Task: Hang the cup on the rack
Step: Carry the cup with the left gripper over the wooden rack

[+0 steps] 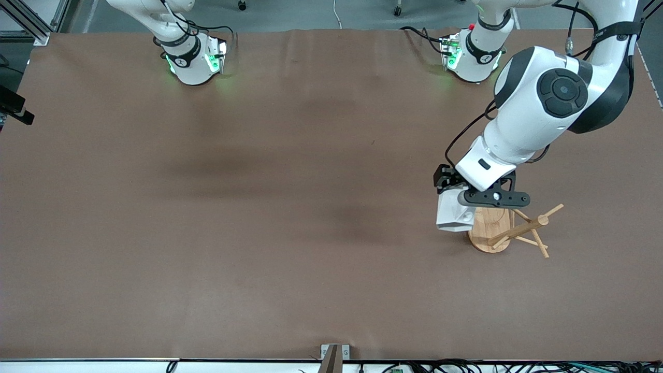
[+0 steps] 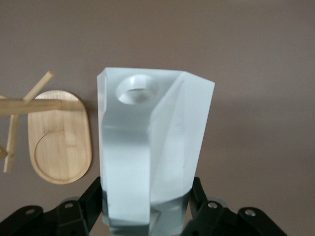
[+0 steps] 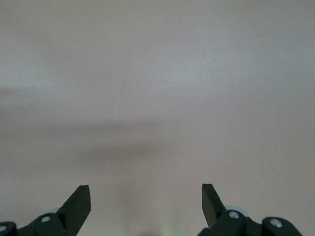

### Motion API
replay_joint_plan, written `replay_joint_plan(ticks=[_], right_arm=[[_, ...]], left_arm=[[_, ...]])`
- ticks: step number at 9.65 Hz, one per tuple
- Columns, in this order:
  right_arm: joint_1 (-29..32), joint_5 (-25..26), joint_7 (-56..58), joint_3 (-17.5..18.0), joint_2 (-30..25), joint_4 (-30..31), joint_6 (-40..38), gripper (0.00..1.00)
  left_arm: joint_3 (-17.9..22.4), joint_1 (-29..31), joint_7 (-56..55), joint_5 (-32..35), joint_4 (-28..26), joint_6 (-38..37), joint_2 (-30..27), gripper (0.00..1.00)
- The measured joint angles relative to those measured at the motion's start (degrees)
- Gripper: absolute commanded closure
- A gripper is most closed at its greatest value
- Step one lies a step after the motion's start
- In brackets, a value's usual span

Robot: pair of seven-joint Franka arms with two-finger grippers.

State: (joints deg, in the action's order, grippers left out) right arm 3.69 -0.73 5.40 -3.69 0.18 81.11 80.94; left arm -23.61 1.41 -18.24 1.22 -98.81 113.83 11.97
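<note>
The left claw point(image 1: 458, 199) was clenched on the cup point(image 1: 454, 213), its black fingers point(image 2: 93, 196) pressed against the two sides of the white faceted body. It held the cup up in the air, over the brown counter point(image 1: 259, 207) just beside the rack point(image 1: 510, 230), at the left arm's end of the counter. In the left wrist view the cup's blocky handle faced the camera, and the round hole through it showed near the end of the cup away from the claw. The cup touched neither the rack's post nor any of its pegs.

The rack stood on its flat oval bamboo base, with the central post and thin angled pegs splayed out above it. In the front view, part of the base was hidden by the claw.

The right claw point(image 3: 146, 201) was released, its fingers point(image 3: 78, 204) spread wide with nothing between them; the right wrist view showed only bare counter past them. In the front view only the lower part of the right arm, near its base point(image 1: 192, 59), and a bit of its black claw at the left edge could be seen; that arm waited.

The counter was covered with a plain brown sheet, with faint creases and soft shadows across it. Along the edge nearest the front camera ran a pale rail with dark cables point(image 1: 466, 367). Above the bases, a strip of grey floor point(image 1: 311, 13) showed.
</note>
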Motion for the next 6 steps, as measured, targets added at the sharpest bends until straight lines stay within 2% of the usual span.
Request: replay_joint_plan(ticks=[3,6], right_arm=[[-1.7,0.1,-0.3,-0.2,0.1,0.3,0.0,0.01],[-2.7,0.0,-0.4,-2.0,0.5,0.6,0.8,0.01]], left_arm=[[1.1,1.2,4.6,-0.3,-6.0,2.5,-1.0,0.79],[1.3,1.3,5.3,-0.3,-8.2,3.2,-1.3,0.79]])
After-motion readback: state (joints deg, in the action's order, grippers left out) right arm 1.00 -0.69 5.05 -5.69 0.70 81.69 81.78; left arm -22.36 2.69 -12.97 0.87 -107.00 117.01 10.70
